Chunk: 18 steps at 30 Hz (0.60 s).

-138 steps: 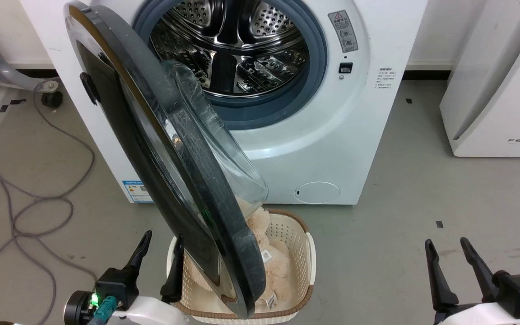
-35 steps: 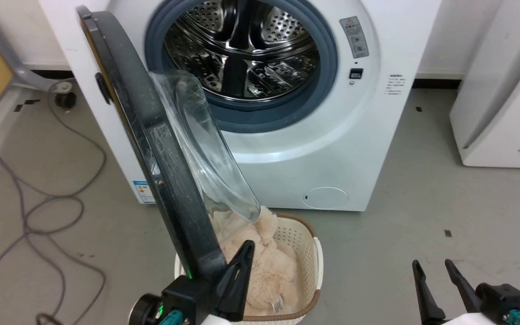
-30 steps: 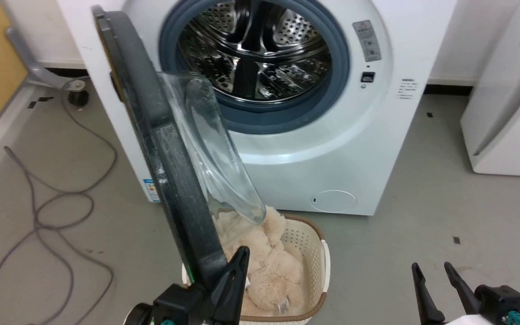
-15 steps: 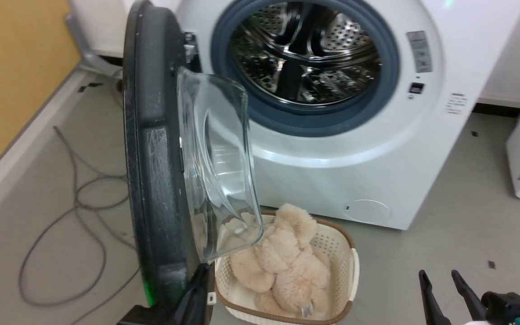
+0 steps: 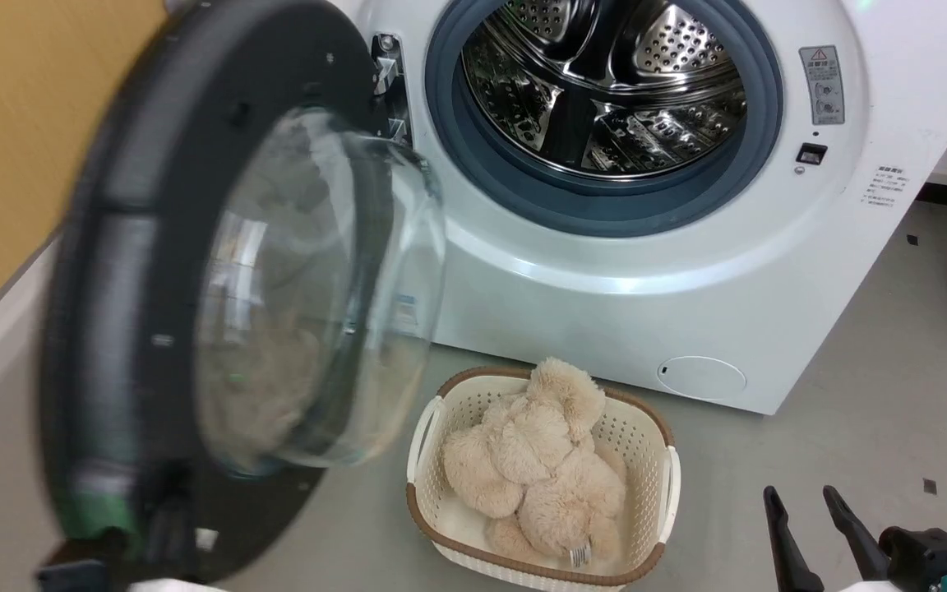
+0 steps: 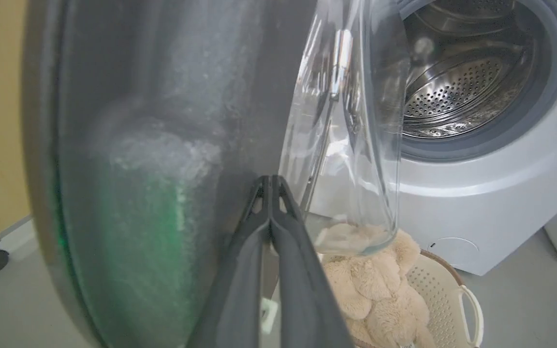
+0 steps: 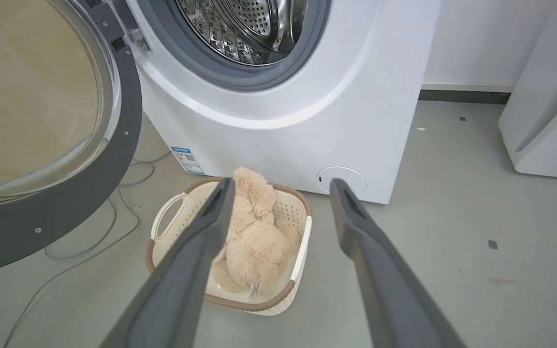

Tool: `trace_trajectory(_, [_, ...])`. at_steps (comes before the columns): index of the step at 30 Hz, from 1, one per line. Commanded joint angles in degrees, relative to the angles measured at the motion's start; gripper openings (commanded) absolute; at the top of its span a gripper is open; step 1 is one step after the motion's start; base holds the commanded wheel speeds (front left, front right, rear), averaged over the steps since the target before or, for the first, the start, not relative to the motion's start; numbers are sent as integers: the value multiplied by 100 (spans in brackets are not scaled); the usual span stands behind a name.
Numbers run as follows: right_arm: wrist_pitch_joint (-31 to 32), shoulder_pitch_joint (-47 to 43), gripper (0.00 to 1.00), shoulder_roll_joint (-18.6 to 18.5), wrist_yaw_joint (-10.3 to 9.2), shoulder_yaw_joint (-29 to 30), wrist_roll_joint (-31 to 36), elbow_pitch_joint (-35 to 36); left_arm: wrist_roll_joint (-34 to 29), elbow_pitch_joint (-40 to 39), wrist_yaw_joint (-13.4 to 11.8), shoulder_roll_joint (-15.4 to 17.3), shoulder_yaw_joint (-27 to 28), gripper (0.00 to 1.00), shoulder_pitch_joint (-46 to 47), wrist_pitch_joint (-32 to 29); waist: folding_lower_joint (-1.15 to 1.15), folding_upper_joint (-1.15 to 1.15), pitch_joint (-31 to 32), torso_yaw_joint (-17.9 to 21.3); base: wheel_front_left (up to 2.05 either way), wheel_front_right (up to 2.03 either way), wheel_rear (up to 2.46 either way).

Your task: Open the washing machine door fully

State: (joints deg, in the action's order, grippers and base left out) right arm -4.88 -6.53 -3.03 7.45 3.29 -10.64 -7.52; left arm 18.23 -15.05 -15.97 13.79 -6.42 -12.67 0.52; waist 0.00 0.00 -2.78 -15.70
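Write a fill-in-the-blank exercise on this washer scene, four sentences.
1. The plush toy lies in the ___ on the floor.
2. The left gripper, at the inner face of the door, is ___.
3. The right gripper is ___ and holds nothing.
4. In the head view, the door hangs at the ___ side of the machine.
Missing words: basket; shut; open; left.
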Motion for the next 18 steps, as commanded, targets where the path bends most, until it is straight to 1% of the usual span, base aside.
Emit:
trace_trajectory(1, [6, 40, 100, 15, 3, 11, 16, 15, 118, 273, 0, 121, 229, 0, 147, 79, 0, 0, -9, 21, 0, 0, 0])
trace_trajectory(5, [14, 52, 100, 15, 3, 44, 33, 36, 307, 931, 115, 385, 677, 0, 412, 367, 0, 0, -34, 73, 0, 0, 0])
trace_trajectory(9, [21, 76, 100, 15, 3, 79, 47, 63, 503, 1629, 237, 575, 1033, 0, 724, 686, 0, 0, -81, 128, 0, 0, 0])
trace_trajectory(11, [22, 93, 100, 15, 3, 84, 56, 75, 523, 2004, 298, 686, 1125, 0, 884, 824, 0, 0, -108, 155, 0, 0, 0])
trace_trajectory(13, [23, 112, 100, 15, 3, 88, 72, 78, 503, 2295, 301, 749, 1168, 0, 1023, 936, 0, 0, -122, 179, 0, 0, 0])
trace_trajectory(14, [23, 112, 100, 15, 3, 88, 72, 78, 503, 2295, 301, 749, 1168, 0, 1023, 936, 0, 0, -122, 179, 0, 0, 0])
trace_trajectory(18, [20, 130, 100, 15, 3, 102, 105, 78, 597, 2887, 349, 836, 1312, 0, 1325, 1097, 0, 0, -122, 213, 0, 0, 0])
